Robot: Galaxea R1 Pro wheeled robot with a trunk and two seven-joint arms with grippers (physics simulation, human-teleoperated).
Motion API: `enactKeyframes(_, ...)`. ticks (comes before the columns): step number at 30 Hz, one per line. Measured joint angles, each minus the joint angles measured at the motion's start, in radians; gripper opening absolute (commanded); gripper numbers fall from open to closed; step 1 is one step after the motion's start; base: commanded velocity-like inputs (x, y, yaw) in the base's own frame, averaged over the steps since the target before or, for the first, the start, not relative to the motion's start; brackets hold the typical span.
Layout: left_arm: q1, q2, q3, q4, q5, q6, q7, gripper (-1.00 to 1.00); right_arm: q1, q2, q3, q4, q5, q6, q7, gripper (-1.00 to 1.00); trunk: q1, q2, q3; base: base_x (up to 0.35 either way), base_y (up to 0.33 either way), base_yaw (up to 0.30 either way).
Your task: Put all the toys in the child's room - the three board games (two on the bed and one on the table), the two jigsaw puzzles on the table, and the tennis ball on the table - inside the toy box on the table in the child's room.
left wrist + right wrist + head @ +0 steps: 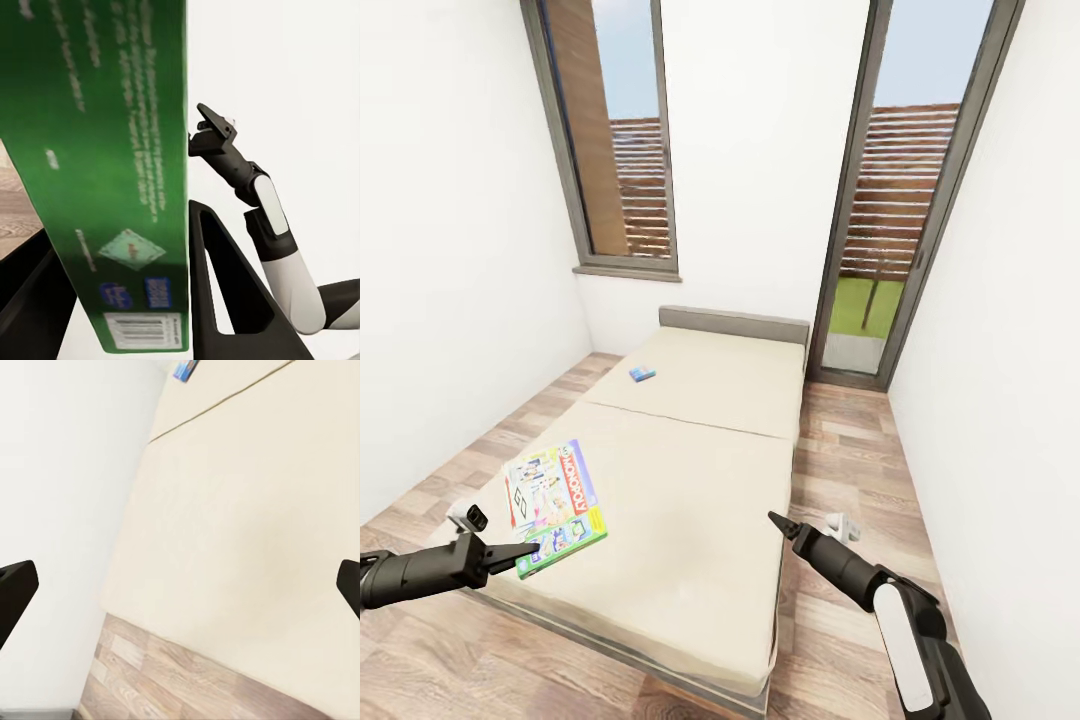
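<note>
Left pincer [525, 553] pinches the white-green flat Monopoly box [556, 505] at the beige bed's [700, 520] near-left edge; right pincer [775, 520] is spread.

A bedroom in a home: a low beige bed [690, 480] with a grey headboard [734, 322], white walls, wood-plank floor [850, 440], tall dark-framed windows [615, 140], and a small blue box lying on the mattress.
</note>
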Motion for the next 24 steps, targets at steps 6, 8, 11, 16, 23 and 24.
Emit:
enactKeyframes(6, 0.000, 0.000, 0.001, 0.000, 0.000, 0.000, 0.000, -1.00, 0.001, 0.000, -0.001, 0.000, 0.000, 0.000, 0.001, 1.00, -0.023, 0.042, 0.019, 0.000, 0.000, 0.039)
enactKeyframes(8, 0.000, 0.000, 0.002, 0.000, -0.001, 0.000, 0.000, -1.00, 0.000, 0.000, 0.000, -0.001, 0.000, 0.000, 0.000, 1.00, -0.031, 0.056, 0.026, 0.000, 0.000, 0.191)
enactKeyframes(11, 0.000, 0.000, 0.002, 0.000, -0.001, 0.000, 0.000, -1.00, 0.000, 0.001, 0.001, -0.001, 0.000, 0.000, -0.001, 1.00, -0.042, 0.077, 0.038, 0.000, 0.000, 0.229)
enactKeyframes(16, 0.001, 0.000, 0.002, 0.000, 0.000, 0.000, -0.001, -1.00, 0.000, 0.001, 0.002, -0.002, 0.000, 0.000, -0.001, 1.00, -0.061, 0.112, 0.057, 0.000, 0.000, 0.257)
enactKeyframes(23, 0.001, 0.000, 0.002, 0.000, 0.000, 0.000, -0.002, -1.00, 0.000, 0.001, 0.002, -0.002, 0.000, 0.000, -0.001, 1.00, -0.088, 0.162, 0.084, 0.000, 0.000, 0.265)
enactKeyframes(24, 0.001, 0.000, 0.002, 0.000, 0.000, 0.000, -0.002, -1.00, 0.000, 0.001, 0.002, -0.002, 0.000, 0.000, -0.001, 1.00, -0.092, 0.169, 0.088, 0.000, 0.000, 0.266)
